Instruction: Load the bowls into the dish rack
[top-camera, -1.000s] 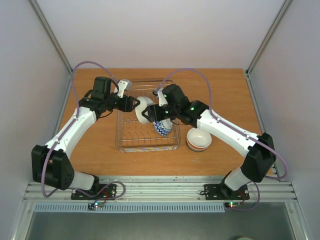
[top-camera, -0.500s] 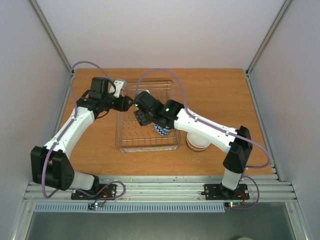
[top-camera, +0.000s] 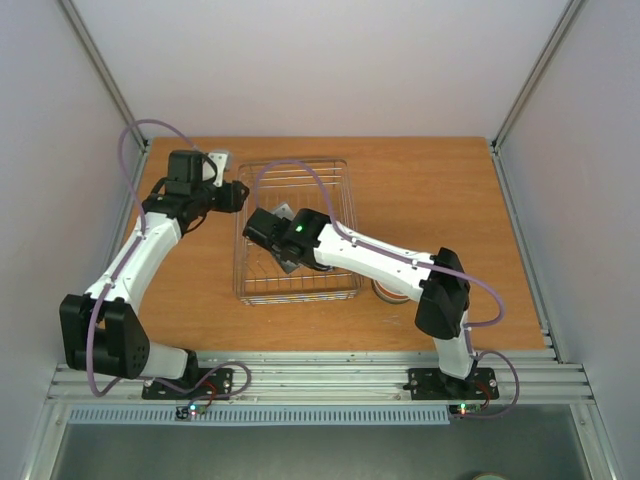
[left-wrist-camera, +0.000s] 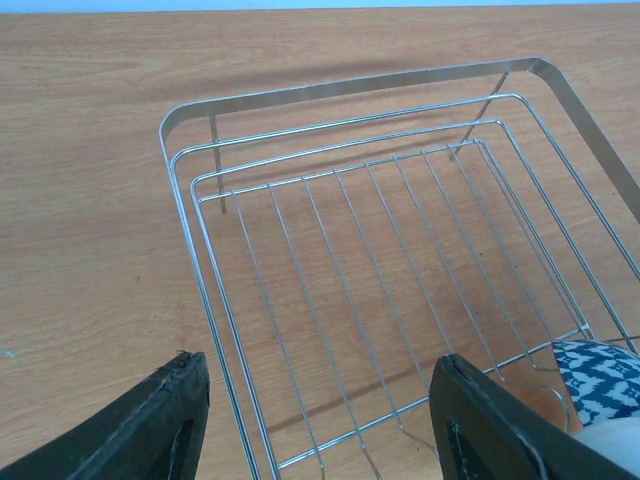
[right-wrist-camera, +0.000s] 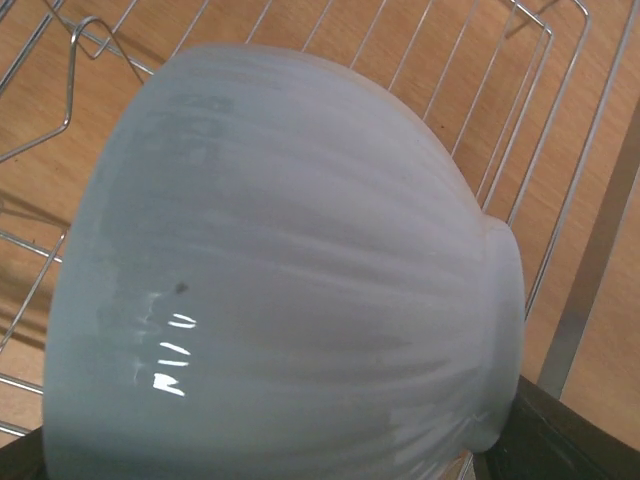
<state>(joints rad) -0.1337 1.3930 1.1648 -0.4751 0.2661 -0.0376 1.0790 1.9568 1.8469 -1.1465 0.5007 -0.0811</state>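
R arm (top-camera: 370, 256) swung into silver wire dish rack (top-camera: 346, 291); we see R pincer (top-camera: 270, 236) clamped on pale ribbed bowl (right-wrist-camera: 280, 270), axis sideways, wires just below. L pincer (left-wrist-camera: 318, 385) apart.

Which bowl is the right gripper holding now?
The plain white ribbed bowl, which fills the right wrist view above the dish rack. The blue-white zigzag bowl sits ungripped in the rack.

Pale ribbed bowl (right-wrist-camera: 300, 270) on its side between the right jaws, foot pointing right, above the silver wire dish rack (left-wrist-camera: 350, 85), blue-white zigzag bowl (left-wrist-camera: 600, 375) inside rack, just right of the left jaws
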